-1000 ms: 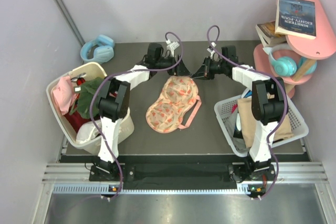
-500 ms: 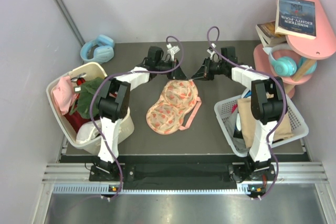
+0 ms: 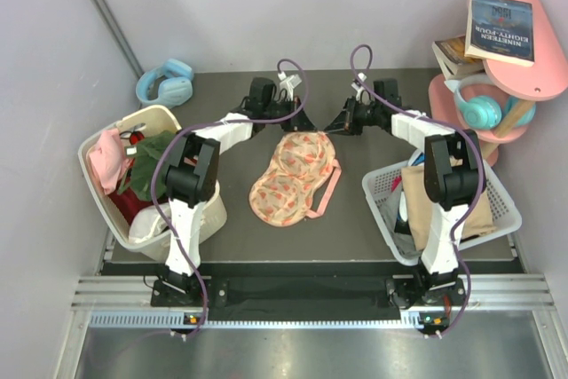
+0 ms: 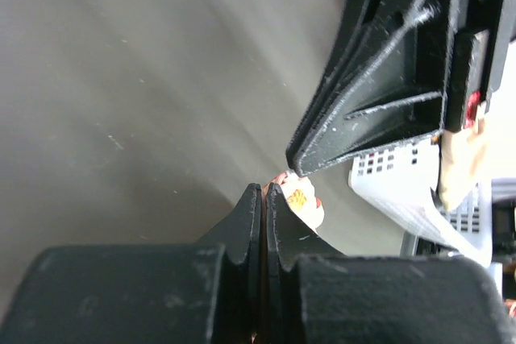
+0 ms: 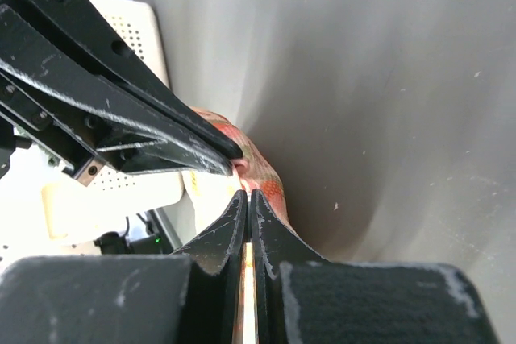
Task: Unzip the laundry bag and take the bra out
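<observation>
One dark table (image 3: 355,232) carries the laundry bag (image 3: 291,177) at its centre. We see the left gripper (image 4: 264,189) and the right gripper (image 5: 247,194) both clenched, tips nearly meeting at the bag's far edge, though we cannot tell what they pinch.

The left gripper (image 4: 263,190) fills the bottom of the frame, its two black fingers pressed flat together with only a hairline seam between them, tips pointing up over the grey table (image 4: 121,78). A small fold of the laundry bag (image 4: 301,201), cream-peach with an orange print, shows just beside and behind those tips, though whether it is pinched cannot be told. The right gripper (image 4: 295,164) comes down from the upper right, tapering to a point just above that fold, with a white perforated basket (image 4: 395,191) behind it.
</observation>
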{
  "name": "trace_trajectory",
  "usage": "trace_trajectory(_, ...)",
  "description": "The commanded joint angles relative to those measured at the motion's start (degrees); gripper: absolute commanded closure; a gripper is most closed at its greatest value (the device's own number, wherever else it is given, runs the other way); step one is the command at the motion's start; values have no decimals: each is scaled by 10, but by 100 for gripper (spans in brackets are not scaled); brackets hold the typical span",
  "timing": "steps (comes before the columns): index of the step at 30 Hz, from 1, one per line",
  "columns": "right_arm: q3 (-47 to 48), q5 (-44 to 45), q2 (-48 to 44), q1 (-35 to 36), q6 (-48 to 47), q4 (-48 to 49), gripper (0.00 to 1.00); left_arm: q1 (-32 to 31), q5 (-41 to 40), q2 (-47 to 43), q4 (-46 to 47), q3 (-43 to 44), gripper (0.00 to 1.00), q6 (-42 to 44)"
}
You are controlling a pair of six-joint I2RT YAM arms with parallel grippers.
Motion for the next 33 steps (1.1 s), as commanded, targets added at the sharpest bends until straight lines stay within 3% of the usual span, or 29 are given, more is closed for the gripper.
trace_trajectory(1, 21, 11, 3, -3, -5, 13, 100, 25, -61, -37, 51, 0, 100, -35)
trace_trajectory(13, 36, 13, 26, -8, -9, 0, 100, 65, -101, -25, 107, -1, 100, -96)
trace_trajectory(26, 113, 7, 69, -8, -8, -29, 100, 82, -185, -38, 75, -10, 100, -88)
trace_trajectory(33, 185, 14, 104, -7, -11, -56, 100, 83, -185, -70, 65, -70, 100, -67)
